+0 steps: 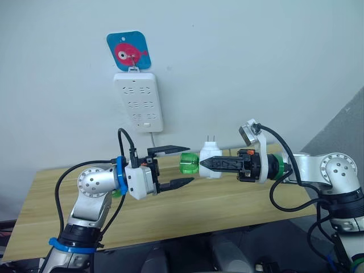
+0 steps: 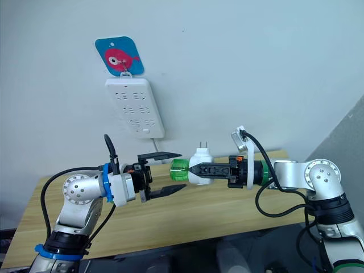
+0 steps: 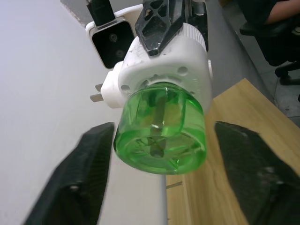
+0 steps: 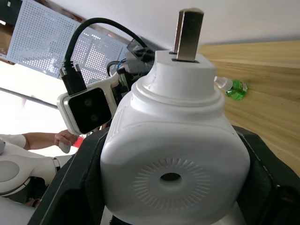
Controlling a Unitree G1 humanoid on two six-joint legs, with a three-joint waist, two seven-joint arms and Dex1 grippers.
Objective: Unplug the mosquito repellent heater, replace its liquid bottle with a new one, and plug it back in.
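The mosquito repellent heater (image 1: 210, 157), a small white plug unit, is held in the air over the table with its two prongs pointing up. My right gripper (image 1: 205, 164) is shut on its sides. A clear green liquid bottle (image 1: 189, 163) sticks out of the heater toward my left arm. My left gripper (image 1: 191, 165) is open, one finger above and one below the bottle's end, touching neither side (image 3: 159, 136). In the right wrist view the heater's domed face (image 4: 171, 178) shows its small dark hole. A second green bottle (image 4: 232, 87) stands on the table.
A long white power strip (image 1: 138, 102) hangs on the wall from a blue fish hook (image 1: 128, 51), its cord running down behind the wooden table (image 1: 227, 199). A person's hand (image 4: 64, 140) shows beyond the table in the right wrist view.
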